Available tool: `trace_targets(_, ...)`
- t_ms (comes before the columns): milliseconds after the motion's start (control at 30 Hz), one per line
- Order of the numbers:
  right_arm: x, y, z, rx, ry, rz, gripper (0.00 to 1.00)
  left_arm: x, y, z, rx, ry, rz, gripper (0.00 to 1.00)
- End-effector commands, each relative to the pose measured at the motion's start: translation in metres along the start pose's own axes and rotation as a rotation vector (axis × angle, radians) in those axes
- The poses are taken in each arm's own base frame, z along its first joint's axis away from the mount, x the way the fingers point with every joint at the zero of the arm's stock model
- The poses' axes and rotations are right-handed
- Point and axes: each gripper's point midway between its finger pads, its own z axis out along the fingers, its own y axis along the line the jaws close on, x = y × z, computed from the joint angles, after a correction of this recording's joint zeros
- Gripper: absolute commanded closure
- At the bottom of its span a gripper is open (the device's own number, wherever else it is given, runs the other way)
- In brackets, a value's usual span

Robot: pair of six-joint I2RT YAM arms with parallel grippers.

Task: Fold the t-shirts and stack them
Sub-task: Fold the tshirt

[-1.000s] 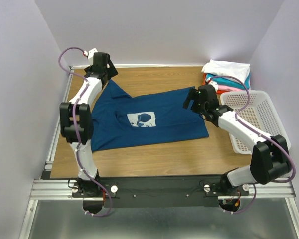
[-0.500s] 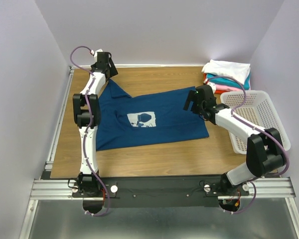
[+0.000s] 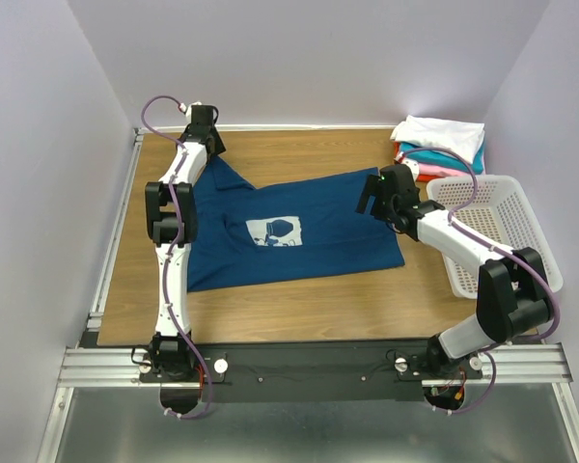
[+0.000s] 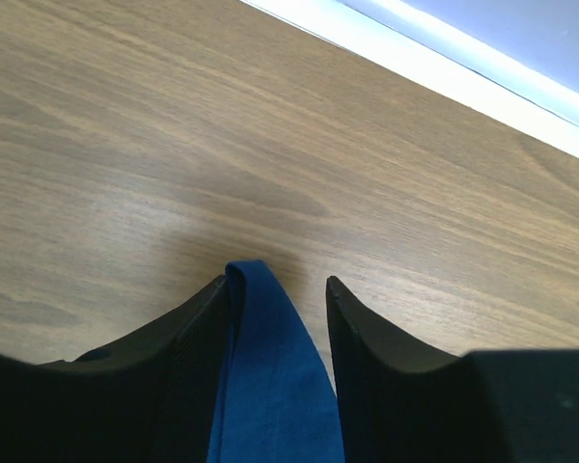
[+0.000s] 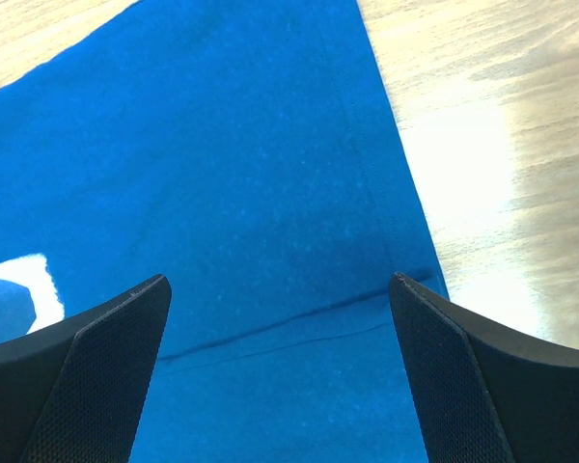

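Observation:
A navy blue t-shirt (image 3: 318, 217) with a white square print (image 3: 273, 231) lies spread flat on the wooden table. My left gripper (image 3: 210, 149) is at its far left corner. In the left wrist view a narrow tip of blue cloth (image 4: 265, 367) lies between the fingers of the left gripper (image 4: 275, 282). The cloth rests against the left finger, and bare wood shows beside the right one. My right gripper (image 3: 367, 200) hovers wide open over the shirt's right part (image 5: 222, 174), with a hem and a fold line between the jaws of the right gripper (image 5: 280, 280). Folded t-shirts (image 3: 439, 145) are stacked at the far right.
A white perforated basket (image 3: 492, 227) stands at the right, under the right arm's cable. A white rail (image 4: 444, 53) edges the table just beyond the left gripper. Bare wood (image 3: 299, 304) shows between the shirt and the arm bases.
The left arm has reached further to the far left corner and its jaws have narrowed round the shirt's tip. The right arm shifted slightly at first, its jaws still wide.

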Motion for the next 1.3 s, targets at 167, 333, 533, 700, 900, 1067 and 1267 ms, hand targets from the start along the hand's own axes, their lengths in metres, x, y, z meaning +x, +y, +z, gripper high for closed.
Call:
trace_targets(167, -0.003, -0.01, 0.003, 0.042, -0.006, -0.005, 0.0, 0.01, 0.008, 0.006, -0.021, 0.037, -0.025, 0.9)
trace_targets(333, -0.017, -0.009, 0.007, 0.065, -0.038, 0.018, 0.0, -0.011, 0.002, -0.014, -0.002, -0.001, -0.019, 1.0)
trace_targets(533, -0.048, -0.004, 0.042, 0.147, -0.081, 0.024, 0.0, -0.039, -0.002, -0.061, 0.019, -0.061, -0.034, 1.0)
trace_targets(700, -0.074, 0.003, 0.087, 0.224, -0.121, -0.035, 0.0, -0.041, 0.004, -0.089, 0.012, -0.051, -0.001, 1.0)
trace_targets(900, -0.095, -0.005, 0.12, 0.312, -0.155, -0.11, 0.0, -0.029, 0.013, -0.115, -0.006, -0.025, -0.024, 1.0)
trace_targets(1067, -0.107, -0.009, 0.146, 0.34, -0.168, -0.122, 0.01, -0.018, 0.024, -0.141, -0.023, -0.022, -0.057, 1.0)
trace_targets(1267, -0.102, -0.016, 0.178, 0.351, -0.146, -0.133, 0.07, 0.006, 0.033, -0.16, -0.043, 0.005, -0.064, 1.0)
